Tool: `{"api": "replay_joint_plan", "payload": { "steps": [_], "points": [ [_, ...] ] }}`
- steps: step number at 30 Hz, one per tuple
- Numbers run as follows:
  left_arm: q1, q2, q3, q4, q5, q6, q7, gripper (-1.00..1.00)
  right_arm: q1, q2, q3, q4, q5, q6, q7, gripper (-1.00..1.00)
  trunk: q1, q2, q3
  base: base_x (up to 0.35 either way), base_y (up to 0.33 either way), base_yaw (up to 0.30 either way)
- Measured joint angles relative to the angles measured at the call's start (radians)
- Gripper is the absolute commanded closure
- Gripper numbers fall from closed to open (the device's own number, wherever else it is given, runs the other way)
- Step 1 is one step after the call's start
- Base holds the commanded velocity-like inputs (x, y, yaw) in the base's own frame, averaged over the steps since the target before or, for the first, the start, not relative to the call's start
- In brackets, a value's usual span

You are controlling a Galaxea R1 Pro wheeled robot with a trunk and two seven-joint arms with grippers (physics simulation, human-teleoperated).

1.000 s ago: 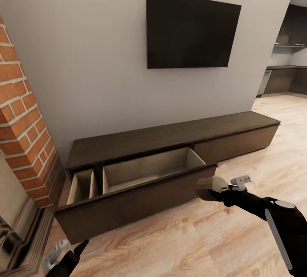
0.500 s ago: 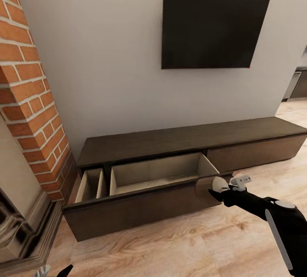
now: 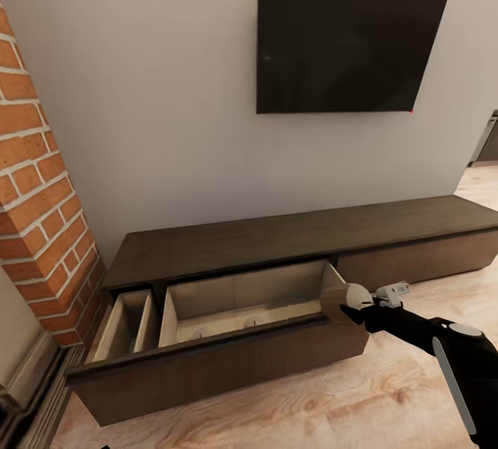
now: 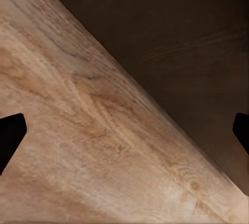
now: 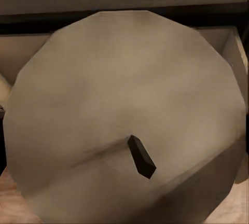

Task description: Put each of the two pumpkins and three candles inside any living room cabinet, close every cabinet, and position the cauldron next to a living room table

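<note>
At the 4 o'clock corner of the open drawer [image 3: 242, 297], the right gripper [image 3: 353, 304] held a candle [image 3: 339, 300] clamped, wick back toward the wrist, apparently for dropping in; left gripper [image 4: 124, 130] spread wide.

A home living room. A dark flat television [image 3: 349, 42] hangs on a pale grey wall, above and beyond the right claw [image 3: 361, 310]. A long low dark-brown cabinet [image 3: 277, 234] runs beneath it, a red brick fireplace [image 3: 41, 214] stands far left, and light wood floor [image 3: 360, 400] lies below.
</note>
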Motion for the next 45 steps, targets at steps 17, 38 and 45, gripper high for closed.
{"api": "replay_joint_plan", "payload": {
  "steps": [17,38,45],
  "points": [
    [0.086,-0.002,0.003,0.008,-0.008,-0.107,-0.112,-1.0,-0.008,0.0,-0.014,0.001,-0.001,0.001,-0.001,1.0,0.0,0.0,0.0,0.017,0.0,0.272],
    [0.118,-0.003,0.005,0.088,-0.01,-0.166,-0.118,-1.0,-0.004,0.017,-0.011,0.023,0.095,0.152,-0.102,1.0,0.0,0.0,0.0,0.192,0.0,0.097],
    [0.119,-0.003,0.004,0.093,-0.009,-0.17,-0.118,-1.0,-0.007,0.017,-0.006,0.067,0.097,0.211,-0.141,1.0,0.0,0.0,0.0,0.003,0.0,0.0]
  ]
}}
